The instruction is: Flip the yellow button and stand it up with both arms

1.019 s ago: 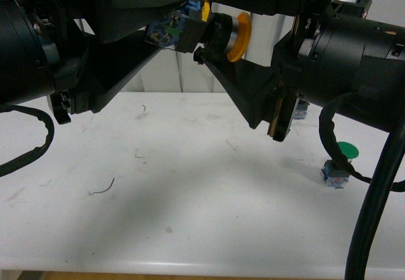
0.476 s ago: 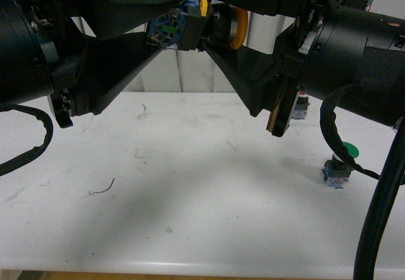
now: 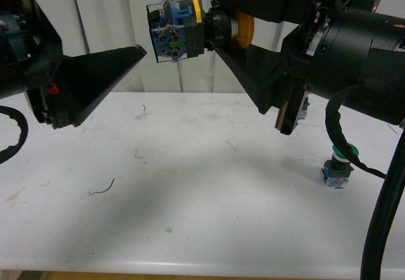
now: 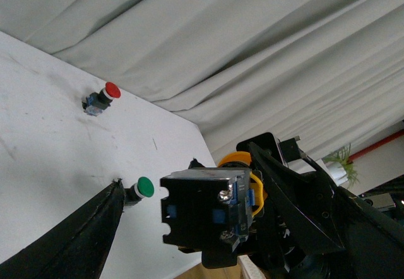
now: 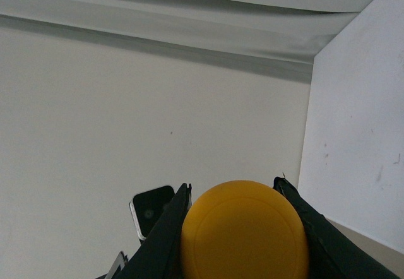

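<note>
The yellow button [image 3: 183,30] hangs on its side, high above the white table [image 3: 190,185]. Its yellow cap [image 3: 244,28] points right and its blue-black base points left. My right gripper [image 3: 212,23] is shut on its neck behind the cap. In the right wrist view the cap [image 5: 245,235] fills the space between the two fingers of the right gripper [image 5: 232,183]. My left gripper [image 3: 139,14] is open, just left of the base and apart from it. In the left wrist view the base [image 4: 202,209] faces the camera, and one left finger [image 4: 76,241] shows to the left of it.
A green-capped button [image 3: 345,152] stands on the table at the right, under the right arm's black cable [image 3: 380,229]; it also shows in the left wrist view [image 4: 144,187]. A red-capped button [image 4: 104,97] stands farther back. A grey curtain [image 4: 252,52] hangs behind the table.
My left gripper has opened, let go of the button's base and drawn back to the left. The right gripper still holds the button, now free and fully in view.
</note>
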{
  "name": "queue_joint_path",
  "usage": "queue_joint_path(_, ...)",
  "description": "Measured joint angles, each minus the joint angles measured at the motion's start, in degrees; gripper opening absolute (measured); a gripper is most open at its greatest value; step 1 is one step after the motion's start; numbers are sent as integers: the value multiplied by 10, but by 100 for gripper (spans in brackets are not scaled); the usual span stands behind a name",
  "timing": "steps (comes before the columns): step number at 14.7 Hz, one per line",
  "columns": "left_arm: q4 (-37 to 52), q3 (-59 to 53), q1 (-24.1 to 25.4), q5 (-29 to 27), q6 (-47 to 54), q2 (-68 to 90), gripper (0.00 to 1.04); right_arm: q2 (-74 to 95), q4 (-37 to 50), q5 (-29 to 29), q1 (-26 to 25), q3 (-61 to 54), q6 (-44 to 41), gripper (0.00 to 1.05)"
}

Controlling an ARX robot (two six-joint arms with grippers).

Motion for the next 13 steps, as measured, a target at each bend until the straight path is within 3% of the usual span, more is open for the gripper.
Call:
queue_joint_path(2, -2, -12, 25, 9, 0, -14, 98, 0, 0, 0, -3, 0, 0, 36)
queue_joint_path(3, -59, -48, 101, 39, 12, -91, 98, 0, 0, 2, -10, 0, -2, 36)
queue_joint_path(5, -187, -73, 136, -2, 86, -190, 98, 0, 0, 2, -19, 0, -4, 36)
queue_joint_path(7, -337, -101, 132, -98, 254, -358, 98, 1, 0, 2, -30, 0, -6, 36)
queue_joint_path(8, -430, -107, 157, -127, 386, -496, 98, 1, 0, 2, -33, 1, -9, 36)
queue_joint_path(10, -547, -96, 194, -131, 501, -638, 98, 1, -1, 2, -36, 4, -14, 36)
queue_joint_path(11, -581, -89, 192, -136, 532, -686, 98, 1, 0, 2, -36, 5, -15, 36)
queue_joint_path(13, -594, -80, 134, -203, 583, -693, 98, 1, 0, 2, -36, 5, -17, 36)
